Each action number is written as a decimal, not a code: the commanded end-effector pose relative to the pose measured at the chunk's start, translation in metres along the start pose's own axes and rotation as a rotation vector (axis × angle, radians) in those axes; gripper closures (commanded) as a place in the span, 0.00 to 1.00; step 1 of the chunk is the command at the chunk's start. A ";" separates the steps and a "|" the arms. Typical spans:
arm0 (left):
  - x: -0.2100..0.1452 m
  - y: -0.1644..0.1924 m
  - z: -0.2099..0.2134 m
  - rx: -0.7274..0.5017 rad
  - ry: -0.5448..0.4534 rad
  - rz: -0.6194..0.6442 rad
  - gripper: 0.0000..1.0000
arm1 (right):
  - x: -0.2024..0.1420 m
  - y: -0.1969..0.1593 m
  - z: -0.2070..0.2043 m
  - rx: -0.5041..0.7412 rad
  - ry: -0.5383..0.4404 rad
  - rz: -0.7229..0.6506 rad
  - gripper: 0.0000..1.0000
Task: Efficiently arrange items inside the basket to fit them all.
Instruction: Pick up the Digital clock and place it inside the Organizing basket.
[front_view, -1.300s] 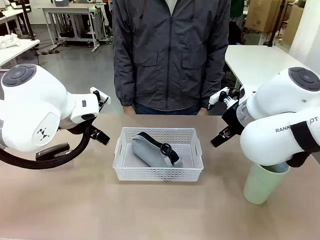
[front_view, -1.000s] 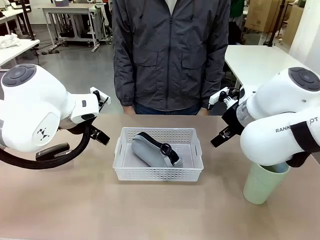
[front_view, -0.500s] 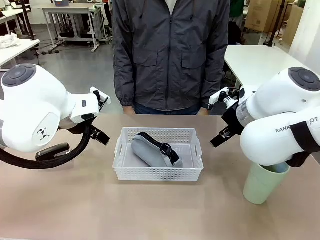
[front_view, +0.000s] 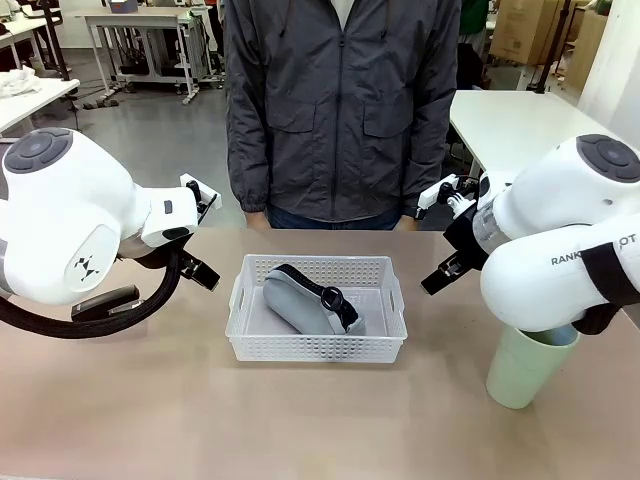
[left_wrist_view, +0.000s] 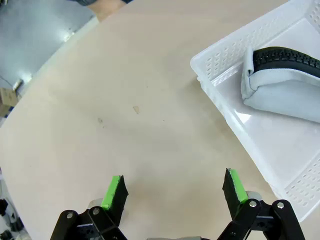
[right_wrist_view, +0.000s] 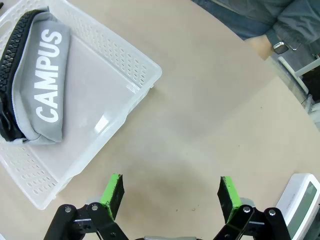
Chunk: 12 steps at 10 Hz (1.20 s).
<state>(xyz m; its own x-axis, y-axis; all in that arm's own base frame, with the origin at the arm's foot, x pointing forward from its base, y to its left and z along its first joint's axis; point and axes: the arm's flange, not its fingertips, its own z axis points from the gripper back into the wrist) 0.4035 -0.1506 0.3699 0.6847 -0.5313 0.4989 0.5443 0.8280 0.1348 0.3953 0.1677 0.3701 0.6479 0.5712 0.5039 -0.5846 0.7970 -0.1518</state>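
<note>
Both grippers held apart and empty, hovering over the table (front_view: 150, 400) either side of the basket (front_view: 318, 348).

Left gripper (left_wrist_view: 174, 189) had its green pads spread wide with bare tabletop under it. In the left wrist view the basket's corner was at 2 o'clock from it, well apart, with a person's hand (left_wrist_view: 107, 5) at 11 o'clock on the frame edge. The basket sat mid-table with the person (front_view: 340, 110) at its 12 o'clock. The grey pouch (front_view: 300, 300) lay diagonally inside it, black strap up, CAMPUS print on its side in the right wrist view. Right gripper (right_wrist_view: 170, 192) was also wide open and empty, with the basket at 10 o'clock and bare table between. A white boxy item (right_wrist_view: 300, 200) was cut off at 3 o'clock. The pale green cup (front_view: 525, 365) stood upright at the basket's 4 o'clock, its rim partly hidden under the right arm.
</note>
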 end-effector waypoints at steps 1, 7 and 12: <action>0.000 0.000 0.000 0.000 0.000 0.000 0.00 | 0.000 0.000 0.000 0.000 0.000 0.000 0.00; -0.005 0.019 0.078 -0.635 -0.271 0.294 0.00 | 0.014 -0.026 0.083 0.648 -0.057 -0.239 0.00; -0.103 0.098 0.180 -0.824 -0.607 0.648 0.00 | -0.076 -0.138 0.161 0.978 -0.310 -0.473 0.00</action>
<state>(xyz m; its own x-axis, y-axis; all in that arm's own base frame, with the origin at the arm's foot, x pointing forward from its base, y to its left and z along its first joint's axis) 0.3581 -0.0020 0.5157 0.7567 0.2197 0.6157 0.4896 0.4337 -0.7565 0.3431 0.0049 0.5003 0.8153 0.1450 0.5606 -0.5738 0.3332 0.7482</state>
